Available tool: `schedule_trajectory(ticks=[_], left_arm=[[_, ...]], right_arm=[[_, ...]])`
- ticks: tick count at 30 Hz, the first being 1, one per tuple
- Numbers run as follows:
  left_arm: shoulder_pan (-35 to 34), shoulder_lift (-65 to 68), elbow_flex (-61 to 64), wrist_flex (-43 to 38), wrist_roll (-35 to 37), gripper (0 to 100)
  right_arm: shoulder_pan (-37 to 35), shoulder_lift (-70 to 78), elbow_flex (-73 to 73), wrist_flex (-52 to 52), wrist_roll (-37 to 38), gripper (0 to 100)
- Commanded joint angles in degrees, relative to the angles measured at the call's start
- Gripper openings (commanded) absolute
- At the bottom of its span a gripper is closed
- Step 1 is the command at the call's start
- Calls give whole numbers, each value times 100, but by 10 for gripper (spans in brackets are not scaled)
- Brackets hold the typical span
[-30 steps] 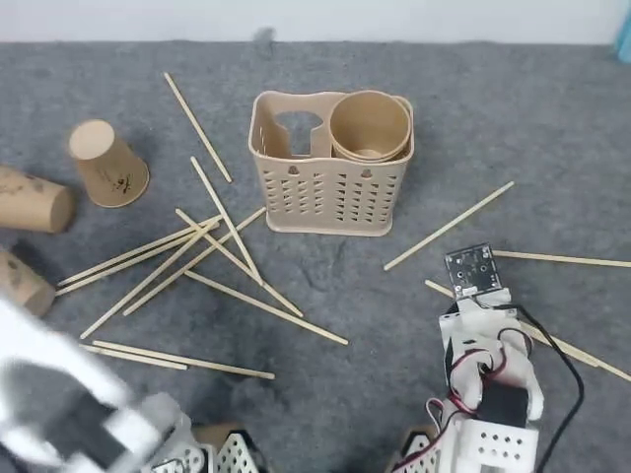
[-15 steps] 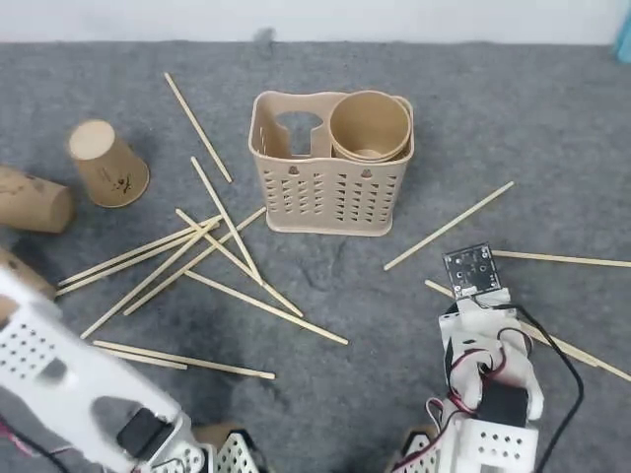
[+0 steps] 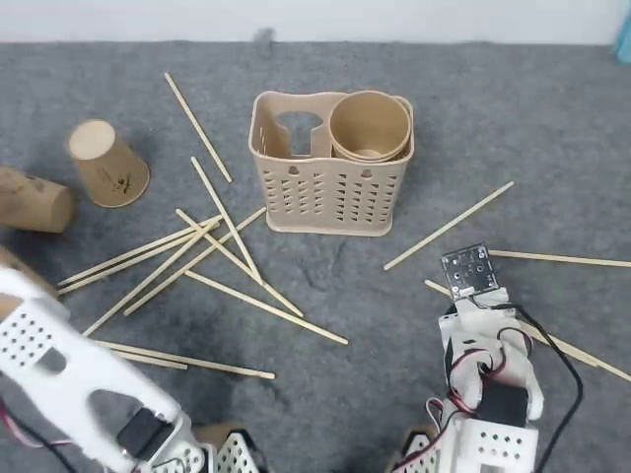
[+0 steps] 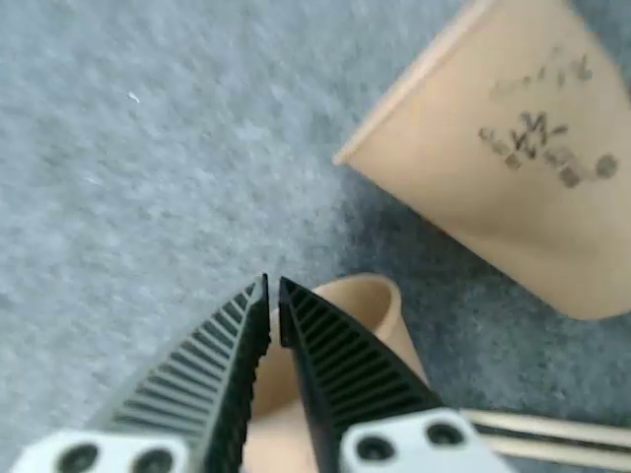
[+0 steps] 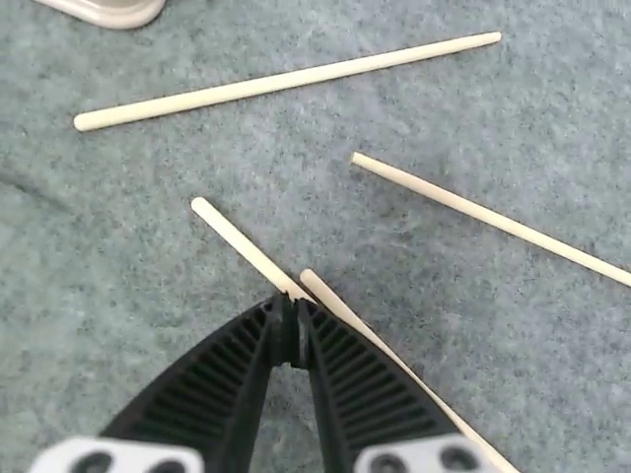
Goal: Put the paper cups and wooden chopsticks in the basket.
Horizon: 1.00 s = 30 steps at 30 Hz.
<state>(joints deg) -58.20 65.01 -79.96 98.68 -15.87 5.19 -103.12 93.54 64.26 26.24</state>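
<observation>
The left end effector (image 4: 273, 288) is held with its jaws almost together, with only a thin slit left between them, and nothing is gripped. It is placed just above the open rim of a paper cup (image 4: 367, 301) that lies on its side on the grey tabletop (image 4: 128, 148). This place is judged to be chosen so that the rim can be pinched, once the jaws are opened. A second paper cup (image 4: 513, 168) lies near, also on its side.

The right end effector (image 5: 292, 307) is closed fully and is empty. It is hung over a wooden chopstick (image 5: 242, 246), which passes under its tips. It is probably kept low there because such thin sticks must be taken from close above.

The basket (image 3: 330, 187) stands upright in the middle, well apart from both arms. Nested cups (image 3: 370, 123) are seated in one compartment. The other compartment appears empty and is presumably left for the chopsticks.
</observation>
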Motion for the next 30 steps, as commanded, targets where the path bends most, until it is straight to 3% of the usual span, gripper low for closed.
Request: schedule_trajectory(ticks=[1, 15, 18, 23, 30], left_arm=[[-26, -404, 585, 211, -26, 13], [492, -5310, 7099, 202, -97, 13], [686, -6101, 8198, 202, -396, 13], [818, -6813, 9525, 202, -721, 13], [879, -6945, 10202, 202, -897, 13]], right_arm=[[-13, -75, 0, 66, 97, 8], [-13, -84, 62, 4, 105, 8], [-13, -84, 62, 4, 105, 8], [-13, -84, 62, 4, 105, 8], [-13, -84, 62, 13, 114, 8]])
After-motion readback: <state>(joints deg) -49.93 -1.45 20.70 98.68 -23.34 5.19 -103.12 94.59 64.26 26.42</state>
